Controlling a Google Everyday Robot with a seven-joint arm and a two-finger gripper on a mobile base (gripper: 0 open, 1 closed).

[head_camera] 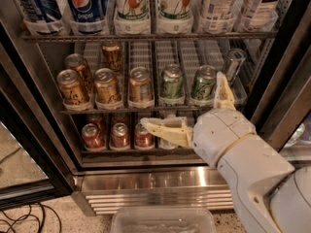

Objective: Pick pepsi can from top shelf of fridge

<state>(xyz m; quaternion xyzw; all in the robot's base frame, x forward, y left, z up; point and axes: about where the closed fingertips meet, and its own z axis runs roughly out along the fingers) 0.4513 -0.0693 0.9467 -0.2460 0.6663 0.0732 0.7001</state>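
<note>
The pepsi can [85,4], blue with the red-white-blue globe, stands on the top shelf [146,35] at the upper left, beside another blue can [34,4] and two white-green 7UP cans [132,4]. The fridge [155,178] stands open in front of me. My gripper [182,101] is open and empty, low in front of the middle and bottom racks, well below and to the right of the pepsi can. One finger [165,128] points left and the other [223,89] points up.
The middle rack holds gold-brown cans [107,86] and green cans [172,84]. The bottom rack holds red cans [119,135]. The black-framed glass door [29,144] hangs open at the left. A clear plastic bin [163,221] lies on the floor below the grille. Cables [24,220] lie at the lower left.
</note>
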